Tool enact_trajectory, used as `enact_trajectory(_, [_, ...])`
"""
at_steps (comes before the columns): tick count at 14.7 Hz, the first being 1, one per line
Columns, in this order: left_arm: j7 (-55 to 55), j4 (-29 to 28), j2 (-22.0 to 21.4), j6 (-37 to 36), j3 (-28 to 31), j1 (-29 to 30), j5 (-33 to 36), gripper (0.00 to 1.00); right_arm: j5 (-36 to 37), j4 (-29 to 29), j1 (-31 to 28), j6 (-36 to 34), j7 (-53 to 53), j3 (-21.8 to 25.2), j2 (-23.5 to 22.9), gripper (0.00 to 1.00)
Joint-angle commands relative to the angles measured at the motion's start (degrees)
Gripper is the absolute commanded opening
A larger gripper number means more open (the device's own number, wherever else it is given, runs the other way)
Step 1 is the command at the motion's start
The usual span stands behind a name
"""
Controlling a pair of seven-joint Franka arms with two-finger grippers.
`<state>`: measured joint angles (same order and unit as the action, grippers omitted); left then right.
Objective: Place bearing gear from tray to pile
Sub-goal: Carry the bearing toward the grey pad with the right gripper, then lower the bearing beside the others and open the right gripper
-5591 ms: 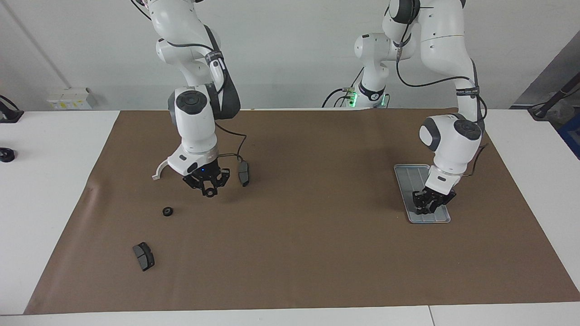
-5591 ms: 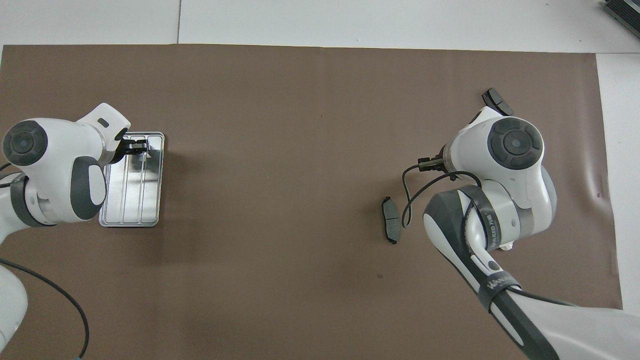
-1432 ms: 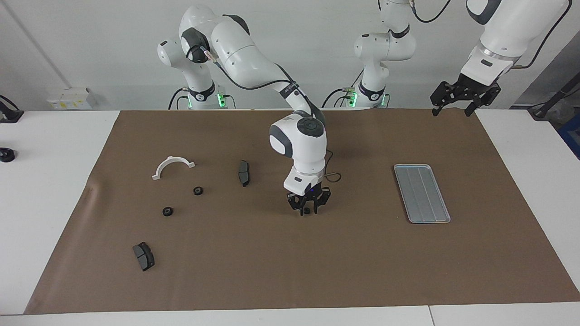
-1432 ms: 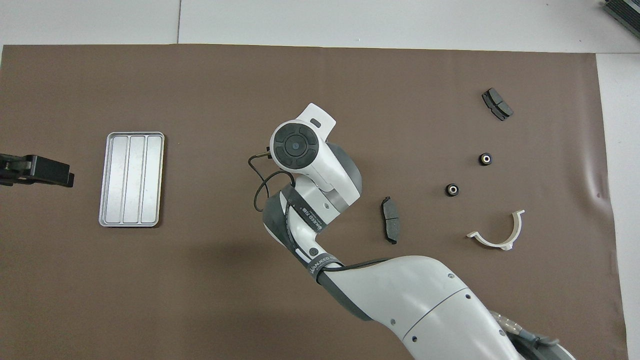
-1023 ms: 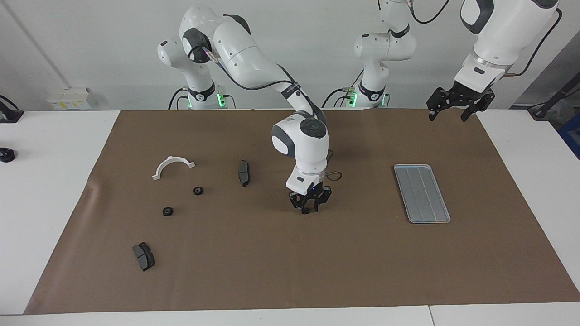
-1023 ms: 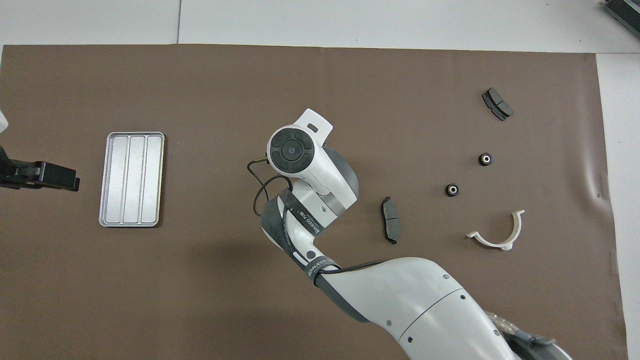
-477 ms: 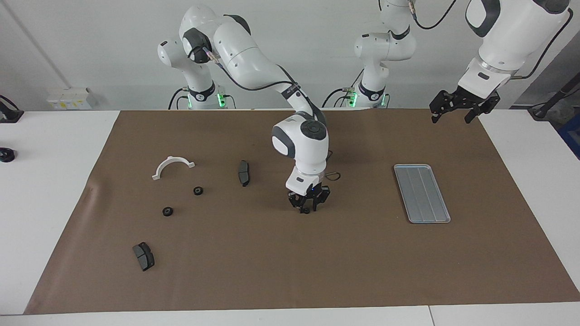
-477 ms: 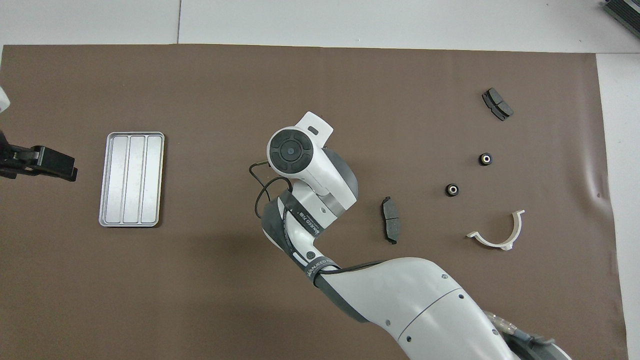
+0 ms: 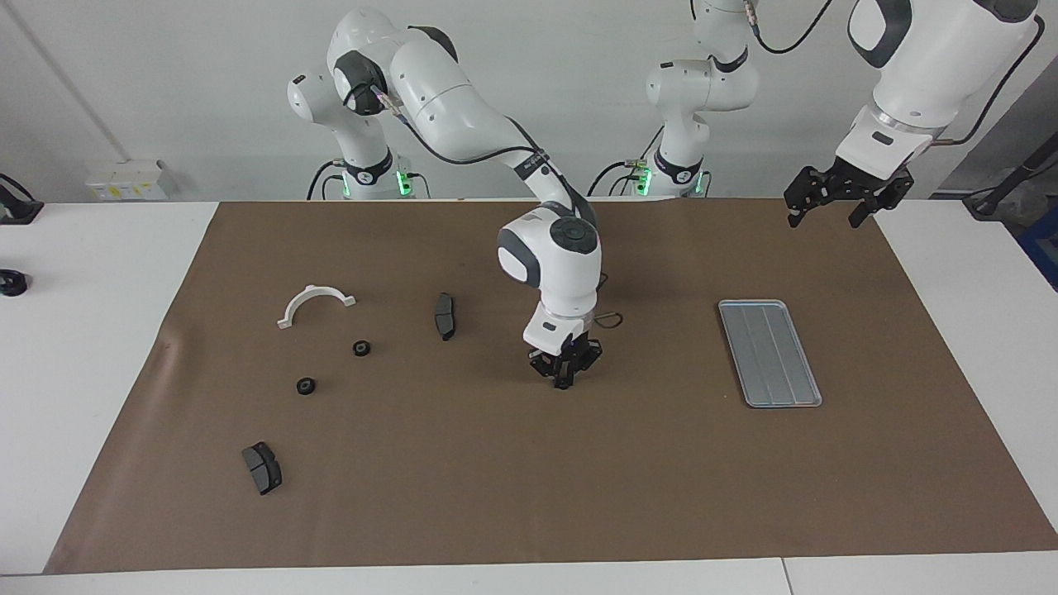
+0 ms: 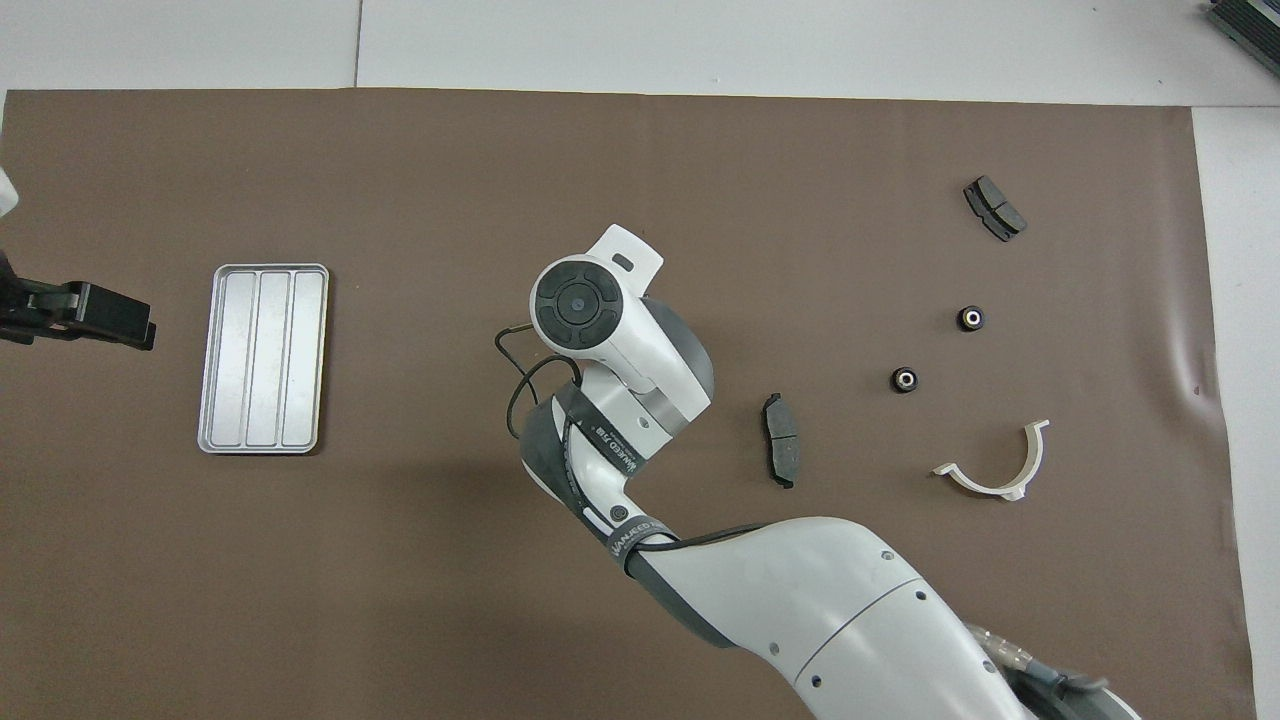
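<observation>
My right gripper (image 9: 564,378) stands tips-down on the brown mat midway between tray and pile, shut on a small black bearing gear (image 9: 563,385). In the overhead view its wrist (image 10: 582,300) hides both. The silver tray (image 9: 769,353) (image 10: 262,357) lies toward the left arm's end, showing only its grooves. The pile lies toward the right arm's end: a white bracket (image 9: 316,302) (image 10: 995,465), two brake pads (image 9: 445,316) (image 9: 262,467), and two bearing gears (image 9: 361,348) (image 9: 306,386). My left gripper (image 9: 822,216) (image 10: 90,312) hangs open, high beside the tray.
A brown mat (image 9: 529,496) covers most of the white table. A thin cable loop (image 9: 610,318) hangs by the right wrist. A small black part (image 9: 10,283) sits on the bare table off the mat, past the pile.
The right gripper's fingers have closed onto the bearing gear on the mat at mid-table. The left gripper, which was down in the tray seconds ago, has risen high and moved off to the side.
</observation>
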<state>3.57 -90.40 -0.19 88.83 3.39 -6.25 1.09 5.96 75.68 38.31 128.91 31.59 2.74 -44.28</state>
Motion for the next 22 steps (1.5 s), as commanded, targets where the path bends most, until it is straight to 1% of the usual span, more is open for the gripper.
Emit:
enact_trajectory(1, [0.7, -0.7, -0.9, 2.1, -0.1, 0.1, 0.8, 1.0, 0.5, -0.3, -0.4, -1.5, 0.1, -0.3, 0.4, 0.0])
enact_trajectory(3, [0.8, -0.8, -1.0, 1.4, -0.2, 0.4, -0.4, 1.0, 0.1, -0.4, -1.7, -2.9, 0.1, 0.0, 2.3, 0.0])
enact_trajectory(5, [0.9, -0.8, -1.0, 1.4, -0.1, 0.6, -1.9, 1.0, 0.1, 0.2, -5.4, -3.5, -0.1, 0.1, 5.0, 0.0])
enact_trajectory(7, [0.8, -0.8, -1.0, 1.4, 0.0, 0.5, -1.9, 1.0, 0.1, 1.2, -9.8, -4.7, -1.5, 0.0, 8.1, 0.0])
enact_trajectory(10, [0.5, -0.8, -1.0, 1.4, 0.0, 0.7, -1.9, 1.0, -0.3, 7.3, -16.9, -4.9, -10.4, -0.2, 14.4, 0.0])
enact_trajectory(12, [0.4, -0.9, -1.0, 1.4, 0.0, 0.8, -1.9, 1.0, -1.7, 12.3, -20.3, -4.5, -15.8, -0.1, 17.1, 0.0])
enact_trajectory(14, [0.4, -0.9, -1.0, 1.4, 0.1, 0.9, -1.9, 1.0, -2.1, 17.4, -24.0, -2.2, -20.4, -0.1, 18.7, 0.0])
enact_trajectory(17, [0.3, -0.8, -1.0, 1.6, 0.1, 0.8, -1.9, 1.0, -2.4, 25.8, -29.3, 6.2, -28.2, -0.2, 20.5, 0.0])
enact_trajectory(19, [0.4, -0.8, -1.0, 1.1, 0.2, 0.9, -1.9, 1.0, -2.8, 29.2, -30.1, 9.2, -28.5, -0.2, 20.8, 0.0])
enact_trajectory(21, [0.4, -0.8, -1.0, 1.1, 0.4, 1.0, -1.9, 1.0, -3.1, 31.3, -30.8, 11.8, -28.7, -0.2, 20.7, 0.0])
enact_trajectory(22, [0.4, -0.8, -1.0, 1.1, 0.4, 1.0, -1.9, 1.0, -3.2, 31.6, -30.8, 12.3, -28.7, -0.2, 20.6, 0.02])
